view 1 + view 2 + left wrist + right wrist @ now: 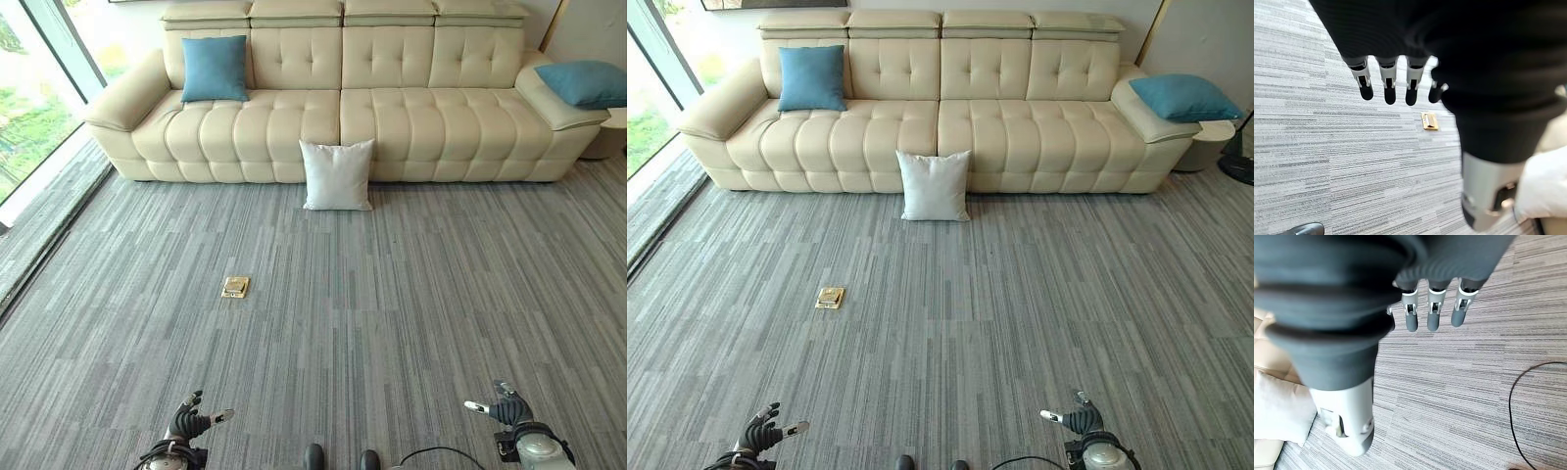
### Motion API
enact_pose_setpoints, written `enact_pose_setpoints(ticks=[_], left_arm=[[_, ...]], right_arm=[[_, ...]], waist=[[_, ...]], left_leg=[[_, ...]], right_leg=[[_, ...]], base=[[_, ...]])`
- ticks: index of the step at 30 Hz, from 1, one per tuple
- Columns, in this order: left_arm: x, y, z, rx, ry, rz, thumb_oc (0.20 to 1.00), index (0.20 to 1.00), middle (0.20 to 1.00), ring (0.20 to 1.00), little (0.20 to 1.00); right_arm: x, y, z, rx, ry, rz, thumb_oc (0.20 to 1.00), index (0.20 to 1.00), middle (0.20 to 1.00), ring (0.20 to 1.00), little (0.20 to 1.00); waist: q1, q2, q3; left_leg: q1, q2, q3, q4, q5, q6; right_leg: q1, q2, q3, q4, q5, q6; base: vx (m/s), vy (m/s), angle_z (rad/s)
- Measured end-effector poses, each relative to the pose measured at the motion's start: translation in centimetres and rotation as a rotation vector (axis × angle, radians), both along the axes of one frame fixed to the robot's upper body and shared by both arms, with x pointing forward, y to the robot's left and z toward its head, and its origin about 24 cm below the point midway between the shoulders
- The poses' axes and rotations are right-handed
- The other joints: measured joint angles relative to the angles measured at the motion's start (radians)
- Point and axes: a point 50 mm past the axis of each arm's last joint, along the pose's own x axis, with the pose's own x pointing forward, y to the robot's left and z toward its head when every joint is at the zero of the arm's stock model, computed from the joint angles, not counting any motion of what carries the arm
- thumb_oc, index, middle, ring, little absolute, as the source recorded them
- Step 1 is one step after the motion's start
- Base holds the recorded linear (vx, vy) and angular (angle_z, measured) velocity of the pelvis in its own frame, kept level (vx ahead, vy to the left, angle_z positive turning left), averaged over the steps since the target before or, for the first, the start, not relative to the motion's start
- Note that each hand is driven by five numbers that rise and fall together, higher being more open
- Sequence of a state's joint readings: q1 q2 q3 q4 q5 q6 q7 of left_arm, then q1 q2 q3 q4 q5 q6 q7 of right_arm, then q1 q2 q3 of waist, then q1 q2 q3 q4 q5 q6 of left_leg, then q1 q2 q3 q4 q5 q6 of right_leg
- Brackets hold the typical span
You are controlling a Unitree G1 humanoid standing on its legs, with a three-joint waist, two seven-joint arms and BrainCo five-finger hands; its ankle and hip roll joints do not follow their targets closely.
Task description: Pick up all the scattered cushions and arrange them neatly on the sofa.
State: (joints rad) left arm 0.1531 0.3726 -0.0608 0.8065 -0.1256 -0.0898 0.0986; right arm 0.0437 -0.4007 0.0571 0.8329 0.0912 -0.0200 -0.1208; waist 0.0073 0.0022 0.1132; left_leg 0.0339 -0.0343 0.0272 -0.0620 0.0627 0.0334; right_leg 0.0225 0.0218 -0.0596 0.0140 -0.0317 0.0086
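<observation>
Left eye view: nearest, the left hand [188,423] and right hand [502,407] are held empty, fingers relaxed. Beyond the brass floor socket [235,287], a plump white cushion [337,175] is propped upright against the cream sofa [411,122]; approaching it is judged next. Blue cushions [214,69] [588,82] are seen on the sofa.

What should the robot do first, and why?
Probably step forward toward the white cushion, which stands on the carpet leaning against the front of the sofa. Both the left robot hand and the right robot hand are open, empty and far from it.
</observation>
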Motion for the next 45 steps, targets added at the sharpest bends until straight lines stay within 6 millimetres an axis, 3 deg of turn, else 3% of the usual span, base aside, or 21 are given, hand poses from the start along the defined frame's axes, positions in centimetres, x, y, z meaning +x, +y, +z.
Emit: enact_pose_setpoints(ticks=[11, 20, 23, 24, 26, 27, 29, 30, 31, 32, 33, 34, 35, 36, 37, 40, 42, 43, 45], left_arm=[[0.6, -0.5, 0.1, -0.026, -0.025, 0.023, 1.000, 1.000, 1.000, 1.000, 1.000], [2.3, 1.2, 2.1, 0.034, -0.118, 0.023, 1.000, 1.000, 1.000, 1.000, 1.000], [2.3, 1.2, 2.1, 0.036, -0.117, 0.025, 1.000, 1.000, 1.000, 1.000, 1.000], [2.7, 1.0, 2.2, 0.031, -0.126, 0.020, 1.000, 1.000, 1.000, 1.000, 1.000], [3.1, 0.5, 2.1, 0.023, -0.129, 0.014, 1.000, 1.000, 1.000, 1.000, 1.000], [3.1, 0.4, 2.0, 0.021, -0.127, 0.013, 1.000, 1.000, 1.000, 1.000, 1.000], [3.0, 0.3, 1.5, 0.016, -0.102, 0.030, 1.000, 1.000, 1.000, 1.000, 1.000], [2.8, 0.3, 1.2, 0.016, -0.086, 0.039, 1.000, 1.000, 1.000, 1.000, 1.000], [2.5, 0.2, 1.1, 0.015, -0.079, 0.043, 1.000, 1.000, 1.000, 1.000, 1.000], [2.0, 0.0, 0.8, 0.010, -0.066, 0.045, 1.000, 1.000, 1.000, 1.000, 1.000], [1.0, -0.5, 0.3, -0.005, -0.044, 0.043, 1.000, 1.000, 1.000, 1.000, 1.000], [0.4, -0.9, 0.0, -0.015, -0.027, 0.042, 1.000, 1.000, 1.000, 1.000, 1.000], [-0.2, -1.4, -0.4, -0.026, -0.006, 0.034, 1.000, 1.000, 1.000, 1.000, 1.000], [-0.2, -1.5, -0.5, -0.031, 0.000, 0.035, 1.000, 1.000, 1.000, 1.000, 1.000], [-0.1, -1.6, -0.5, -0.035, -0.004, 0.032, 1.000, 1.000, 1.000, 1.000, 1.000], [0.9, -1.9, -0.2, -0.045, -0.028, 0.009, 1.000, 1.000, 1.000, 1.000, 1.000], [2.5, -2.0, 0.6, -0.038, -0.074, -0.021, 1.000, 1.000, 1.000, 1.000, 1.000], [4.5, -2.2, 1.5, -0.025, -0.126, -0.072, 1.000, 1.000, 1.000, 1.000, 1.000], [5.1, -2.2, 1.9, -0.018, -0.140, -0.091, 1.000, 1.000, 1.000, 1.000, 1.000]], right_arm=[[0.0, 1.0, -0.5, 0.056, -0.006, -0.040, 1.000, 1.000, 1.000, 1.000, 1.000], [1.6, 2.1, -0.2, 0.067, -0.047, -0.032, 1.000, 1.000, 1.000, 1.000, 1.000], [2.3, 2.3, 0.1, 0.069, -0.064, -0.026, 1.000, 1.000, 1.000, 1.000, 1.000], [2.5, 2.4, 0.1, 0.069, -0.067, -0.020, 1.000, 1.000, 1.000, 1.000, 1.000], [2.5, 2.8, 0.0, 0.068, -0.060, 0.004, 1.000, 1.000, 1.000, 1.000, 1.000], [2.5, 3.1, 0.0, 0.072, -0.058, 0.017, 1.000, 1.000, 1.000, 1.000, 1.000], [2.5, 3.4, -0.1, 0.072, -0.057, 0.033, 1.000, 1.000, 1.000, 1.000, 1.000], [2.1, 3.6, -0.4, 0.078, -0.042, 0.029, 1.000, 1.000, 1.000, 1.000, 1.000], [1.7, 3.6, -0.6, 0.077, -0.029, 0.028, 1.000, 1.000, 1.000, 1.000, 1.000], [1.0, 3.5, -0.8, 0.076, -0.015, 0.022, 1.000, 1.000, 1.000, 1.000, 1.000], [-0.4, 3.3, -1.4, 0.075, 0.020, 0.006, 1.000, 1.000, 1.000, 1.000, 1.000], [-0.8, 3.0, -1.5, 0.071, 0.029, -0.002, 1.000, 1.000, 1.000, 1.000, 1.000], [-0.7, 2.8, -1.3, 0.066, 0.023, -0.009, 1.000, 1.000, 1.000, 1.000, 1.000], [-0.7, 2.8, -1.4, 0.071, 0.024, -0.020, 1.000, 1.000, 1.000, 1.000, 1.000], [-0.3, 2.8, -1.2, 0.072, 0.010, -0.015, 1.000, 1.000, 1.000, 1.000, 1.000], [1.7, 2.7, -0.1, 0.063, -0.056, 0.008, 1.000, 1.000, 1.000, 1.000, 1.000], [2.1, 2.5, 0.1, 0.055, -0.070, 0.008, 1.000, 1.000, 1.000, 1.000, 1.000], [2.6, 2.7, 0.2, 0.056, -0.081, 0.009, 1.000, 1.000, 1.000, 1.000, 1.000], [3.3, 2.8, 0.6, 0.064, -0.106, 0.006, 1.000, 1.000, 1.000, 1.000, 1.000]], waist=[[0.003, -0.026, 0.008], [0.035, -0.093, 0.037], [0.039, -0.090, 0.046], [0.037, -0.075, 0.059], [0.035, -0.063, 0.071], [0.033, -0.064, 0.072], [0.017, -0.065, 0.089], [-0.002, -0.078, 0.106], [-0.001, -0.089, 0.103], [-0.004, -0.090, 0.099], [-0.007, -0.088, 0.056], [-0.006, -0.060, 0.033], [-0.006, -0.026, 0.015], [-0.010, -0.021, 0.013], [-0.003, -0.025, 0.008], [-0.004, -0.023, 0.005], [-0.020, -0.053, 0.015], [-0.012, -0.079, 0.029], [-0.008, -0.097, 0.042]], left_leg=[[-0.027, -0.004, 0.009, 0.004, -0.005, 0.001], [-0.071, -0.013, 0.043, 0.040, -0.034, 0.022], [-0.064, -0.019, 0.050, 0.040, -0.052, 0.038], [-0.050, -0.016, 0.042, 0.037, -0.058, 0.060], [-0.034, -0.017, 0.037, 0.039, -0.076, 0.072], [-0.027, -0.020, 0.035, 0.039, -0.086, 0.078], [-0.004, -0.026, 0.004, 0.053, -0.118, 0.085], [0.023, -0.036, -0.013, 0.079, -0.139, 0.085], [0.046, -0.043, -0.024, 0.083, -0.162, 0.078], [0.075, -0.043, -0.055, 0.101, -0.214, 0.064], [0.137, -0.020, -0.110, 0.090, -0.259, 0.031], [0.156, 0.007, -0.129, 0.086, -0.268, 0.001], [0.163, 0.047, -0.143, 0.103, -0.276, -0.021], [0.148, 0.053, -0.162, 0.164, -0.271, -0.041], [0.119, 0.048, -0.168, 0.237, -0.262, -0.056], [0.014, 0.067, -0.177, 0.446, -0.253, -0.113], [-0.067, 0.073, -0.142, 0.526, -0.254, -0.114], [-0.142, 0.080, -0.056, 0.504, -0.270, -0.095], [-0.196, 0.070, -0.041, 0.379, -0.260, -0.100]], right_leg=[[-0.030, -0.005, 0.007, 0.004, 0.009, 0.005], [-0.085, -0.014, 0.048, 0.036, 0.020, 0.018], [-0.129, -0.023, 0.038, 0.138, 0.010, 0.033], [-0.174, -0.033, 0.024, 0.246, -0.034, 0.077], [-0.248, -0.062, -0.013, 0.320, -0.084, 0.084], [-0.292, -0.072, -0.015, 0.308, -0.080, 0.091], [-0.393, -0.084, -0.020, 0.197, -0.009, 0.134], [-0.405, -0.099, -0.055, 0.090, 0.022, 0.142], [-0.422, -0.103, -0.065, 0.085, 0.030, 0.141], [-0.410, -0.102, -0.079, 0.096, 0.045, 0.129], [-0.373, -0.089, -0.081, 0.177, 0.053, 0.105], [-0.356, -0.061, -0.091, 0.175, 0.092, 0.048], [-0.333, -0.035, -0.123, 0.174, 0.089, 0.029], [-0.304, -0.026, -0.143, 0.165, 0.104, -0.003], [-0.285, -0.021, -0.149, 0.152, 0.121, -0.080], [-0.227, 0.007, -0.156, 0.096, 0.108, -0.098], [-0.186, 0.010, -0.128, 0.060, 0.076, -0.127], [-0.158, 0.007, -0.125, 0.018, 0.083, -0.136], [-0.130, 0.013, -0.125, -0.007, 0.088, -0.131]], base=[[0.02, 0.042, -0.02], [0.04, 0.066, -0.15], [0.15, 0.104, -0.05], [0.19, 0.045, 0.07], [0.23, 0.031, 0.06], [0.33, 0.013, 0.04], [0.40, -0.024, 0.39], [0.40, -0.075, 0.63], [0.48, -0.131, 0.74], [0.54, -0.237, 0.92], [0.63, -0.325, 0.95], [0.44, -0.256, 0.83], [0.34, -0.237, 0.52], [0.14, -0.117, 0.45], [0.19, -0.170, 0.30], [0.15, -0.118, 0.11], [0.14, -0.072, 0.37], [0.16, -0.037, 0.11], [0.23, 0.006, -0.21]])
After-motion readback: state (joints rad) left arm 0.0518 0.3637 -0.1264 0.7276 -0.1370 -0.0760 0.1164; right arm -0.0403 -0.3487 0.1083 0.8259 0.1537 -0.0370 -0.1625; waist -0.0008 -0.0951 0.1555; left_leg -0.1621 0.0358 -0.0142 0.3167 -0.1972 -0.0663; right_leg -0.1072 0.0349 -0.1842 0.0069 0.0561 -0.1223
